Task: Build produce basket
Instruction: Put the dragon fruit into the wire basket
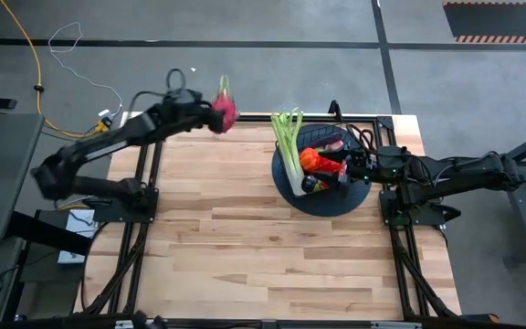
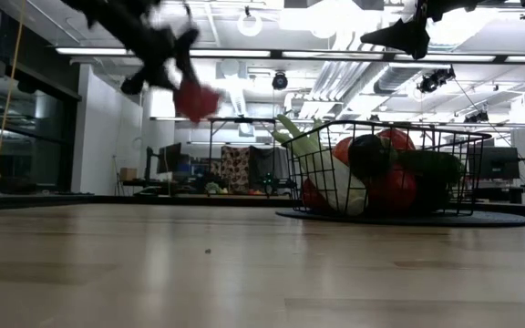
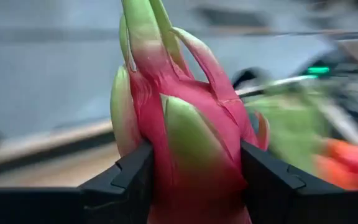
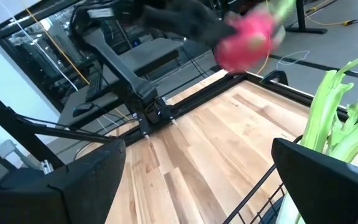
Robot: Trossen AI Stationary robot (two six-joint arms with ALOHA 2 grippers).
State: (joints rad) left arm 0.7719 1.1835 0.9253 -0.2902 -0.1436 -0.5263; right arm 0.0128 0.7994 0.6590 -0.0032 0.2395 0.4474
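I clamp my left gripper [image 3: 191,180] on the dragon fruit [image 1: 224,110], high over the table's far left edge to clear the basket [image 2: 386,173] on the far right, where my right gripper [image 1: 350,167] waits spread wide above it.

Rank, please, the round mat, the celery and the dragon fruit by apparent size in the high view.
1. Round mat, clearly the widest.
2. Celery.
3. Dragon fruit, held aloft in the left gripper, so nearer the overhead camera and perhaps flattered.
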